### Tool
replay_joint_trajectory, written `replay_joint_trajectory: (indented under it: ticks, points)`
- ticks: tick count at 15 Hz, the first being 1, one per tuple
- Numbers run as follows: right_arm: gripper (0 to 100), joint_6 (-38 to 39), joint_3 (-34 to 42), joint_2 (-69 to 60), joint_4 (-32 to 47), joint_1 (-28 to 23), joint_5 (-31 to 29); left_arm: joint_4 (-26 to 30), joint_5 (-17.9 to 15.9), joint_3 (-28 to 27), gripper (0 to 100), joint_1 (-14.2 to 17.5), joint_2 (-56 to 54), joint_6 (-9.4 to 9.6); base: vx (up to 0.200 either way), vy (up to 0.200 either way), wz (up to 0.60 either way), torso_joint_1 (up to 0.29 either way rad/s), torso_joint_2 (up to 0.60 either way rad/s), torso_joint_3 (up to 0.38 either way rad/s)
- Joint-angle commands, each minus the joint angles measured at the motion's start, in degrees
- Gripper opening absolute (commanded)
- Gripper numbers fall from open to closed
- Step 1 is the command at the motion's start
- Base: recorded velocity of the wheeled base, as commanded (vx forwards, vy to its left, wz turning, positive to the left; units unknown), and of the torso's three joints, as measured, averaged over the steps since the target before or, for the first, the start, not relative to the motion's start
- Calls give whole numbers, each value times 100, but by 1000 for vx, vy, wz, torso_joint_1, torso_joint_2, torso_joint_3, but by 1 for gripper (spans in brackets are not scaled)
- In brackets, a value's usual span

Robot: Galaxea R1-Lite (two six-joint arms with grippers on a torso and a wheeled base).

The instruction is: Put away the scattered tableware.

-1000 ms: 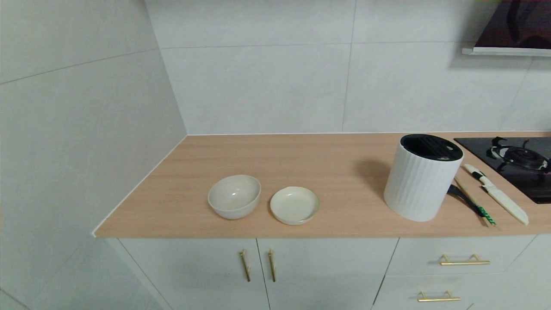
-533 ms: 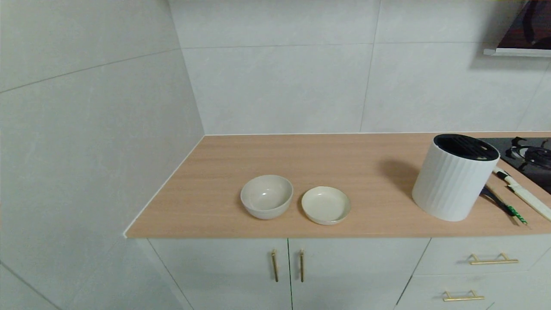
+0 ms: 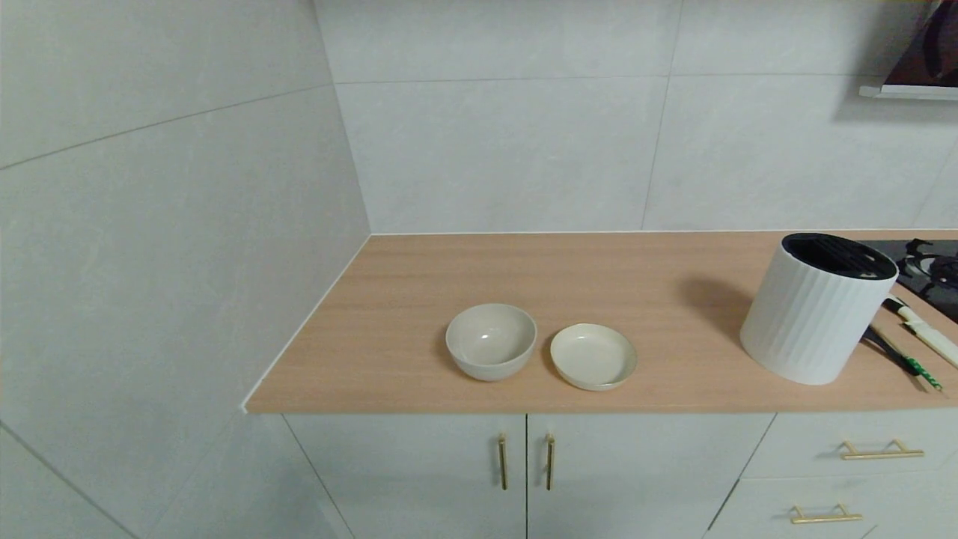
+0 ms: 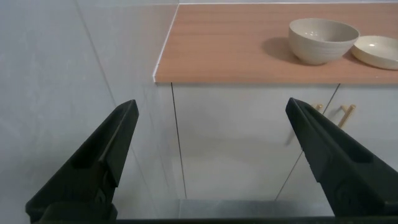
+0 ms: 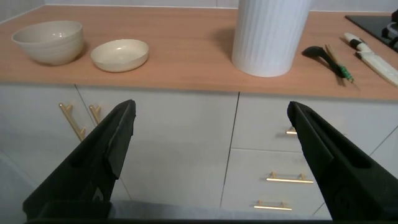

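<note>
Looking first at the head view, the bowl (image 3: 491, 342) and the small plate (image 3: 593, 356) stand just beside each other near the front edge of the surface (image 3: 599, 277). The white ribbed holder (image 3: 816, 318) stands toward the right end. A dark utensil (image 3: 879, 340), the chopsticks (image 3: 917, 368) and the knife (image 3: 924, 329) lie beside it.

In the left wrist view, the left claw (image 4: 211, 106) is spread wide and holds nothing. It is low before the cabinet doors (image 4: 249, 143), well apart from the bowl.

In the right wrist view, the right claw (image 5: 210, 106) is also wide and empty, below the front edge.

I judge the task is not yet begun: every piece lies outside, so all remains to put away.
</note>
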Motion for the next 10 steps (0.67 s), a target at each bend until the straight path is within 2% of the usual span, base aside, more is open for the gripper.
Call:
replay_joint_trajectory:
  ticks: [1,8,10]
  points:
    - [100,-4,0,5,-1,5,6,-1,1,0,100,4,0,-2,0,0,0,0,0,0]
    - [100,-4,0,5,-1,5,-2,-1,1,0,100,4,0,-2,0,0,0,0,0,0]
    - [100,-4,0,5,-1,5,-2,-1,1,0,100,4,0,-2,0,0,0,-151,320,171]
